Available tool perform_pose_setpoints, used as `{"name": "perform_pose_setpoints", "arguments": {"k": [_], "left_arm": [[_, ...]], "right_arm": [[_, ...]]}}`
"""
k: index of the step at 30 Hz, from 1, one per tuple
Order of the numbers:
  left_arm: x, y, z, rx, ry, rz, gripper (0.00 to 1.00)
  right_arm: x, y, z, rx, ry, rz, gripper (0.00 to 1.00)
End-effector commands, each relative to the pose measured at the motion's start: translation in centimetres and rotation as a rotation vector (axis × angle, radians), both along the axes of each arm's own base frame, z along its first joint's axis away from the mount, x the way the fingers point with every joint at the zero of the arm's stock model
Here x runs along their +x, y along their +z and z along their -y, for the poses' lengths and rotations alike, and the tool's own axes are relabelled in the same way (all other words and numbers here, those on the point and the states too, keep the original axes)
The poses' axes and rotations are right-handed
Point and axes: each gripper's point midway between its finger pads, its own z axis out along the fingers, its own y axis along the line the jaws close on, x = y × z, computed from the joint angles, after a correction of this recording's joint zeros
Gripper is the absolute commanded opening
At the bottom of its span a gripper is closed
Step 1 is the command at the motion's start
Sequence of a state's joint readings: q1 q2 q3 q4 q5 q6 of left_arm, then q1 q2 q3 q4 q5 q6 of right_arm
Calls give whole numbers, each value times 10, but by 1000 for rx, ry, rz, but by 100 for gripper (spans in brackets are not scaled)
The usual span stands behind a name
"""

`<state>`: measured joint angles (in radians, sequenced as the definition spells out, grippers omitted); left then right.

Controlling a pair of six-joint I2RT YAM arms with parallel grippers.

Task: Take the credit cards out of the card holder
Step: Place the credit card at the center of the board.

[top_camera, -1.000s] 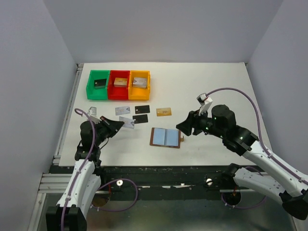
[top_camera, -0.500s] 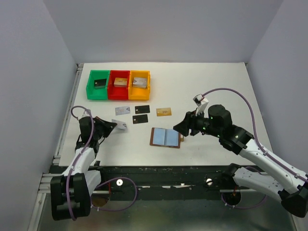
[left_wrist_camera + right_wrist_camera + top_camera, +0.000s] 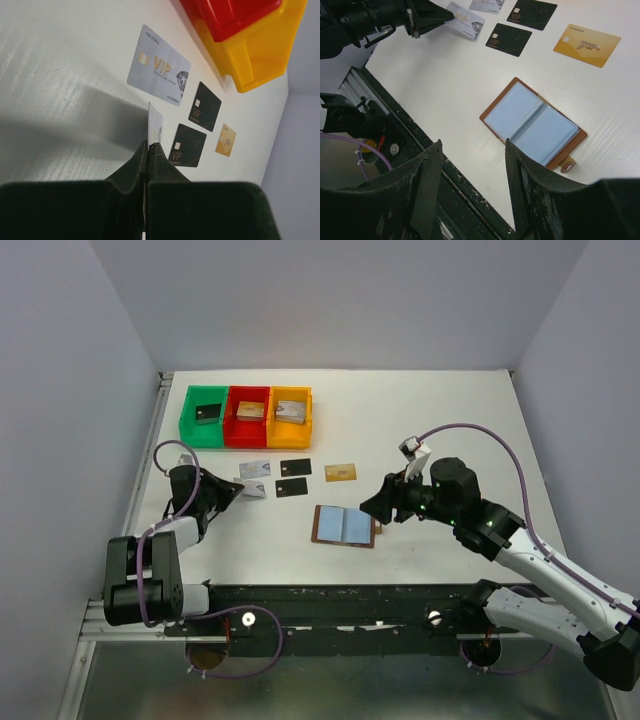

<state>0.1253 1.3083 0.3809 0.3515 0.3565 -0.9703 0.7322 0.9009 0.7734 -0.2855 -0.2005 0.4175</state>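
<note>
Your left gripper (image 3: 149,147) is clamped on the edge of a silvery card (image 3: 155,125), which is held face up, nearly flat but tilted, just above the table (image 3: 60,75). It is near its twin (image 3: 159,79), which lies flat by the black cards (image 3: 205,106) and the gold one (image 3: 226,140). The card holder (image 3: 532,125) lies open on the table, blue lining up, its pockets apparently empty, so this looks like the last card to set down.

Lower the left wrist until the card's bottom edge meets the bare patch beside its twin, tip it flat, and only then part the jaws. Released now, it may drop onto a neighbour.

The left arm is folded low at the table's left edge, wrist pointing toward the cards. The right gripper (image 3: 474,147), jaws apart and holding nothing, hovers above the card holder.
</note>
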Motion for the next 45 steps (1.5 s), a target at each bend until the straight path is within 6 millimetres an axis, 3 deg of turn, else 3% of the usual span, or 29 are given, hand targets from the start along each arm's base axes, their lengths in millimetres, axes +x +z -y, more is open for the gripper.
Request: {"name": "perform_pose_setpoints", "arguments": {"k": [1,10,19,27,40,45], "left_arm": [[12,1,1,-12,-17,33,0],[17,-13,1,-10,-31,-10,0],[17,-13,-1,17,-45,-24,29],[12,-17,-1,39,-60,-55,32],[2,-15,-16,162,-70,-161,56],[-7,-10,-34,240,-33,-208,66]], "right_arm": [[-1,-3,2,-22,13,20,61],[0,-5,1,-32,13,13,61],[7,-8,10,-63,-47,20,62],[7,-11,9,-69,-40,14,62],[6,-14,10,-82,-41,2,62],[6,-13,13,-86,-52,5,63]]}}
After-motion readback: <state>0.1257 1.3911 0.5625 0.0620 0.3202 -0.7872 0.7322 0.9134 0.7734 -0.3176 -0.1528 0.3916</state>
